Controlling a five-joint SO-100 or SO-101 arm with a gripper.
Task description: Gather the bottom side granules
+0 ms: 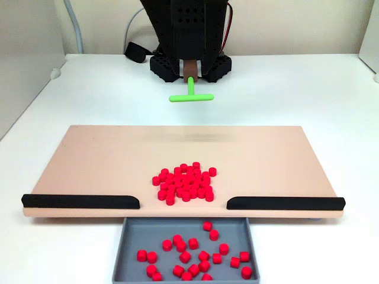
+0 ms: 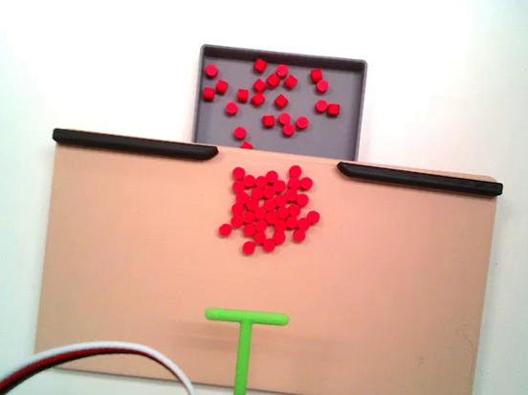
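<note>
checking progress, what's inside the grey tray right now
The grey tray holds roughly twenty loose red pellets scattered apart. Its edge nearest the board sits under the board, so any pellets there are hidden. The dense granules lie on the board.

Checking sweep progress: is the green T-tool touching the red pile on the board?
No; in the fixed view from above, the green T-tool sits apart from the granules, bare board between.

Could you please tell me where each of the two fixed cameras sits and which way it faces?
A fixed view: low in front, facing the robot; arm base at top, green T-shaped tool toward camera, gray tray nearest.
A fixed view: overhead, robot side at bottom; the T-shaped tool and white cable enter there, tray on top.
Both share the board, the granules and black rails.
</note>
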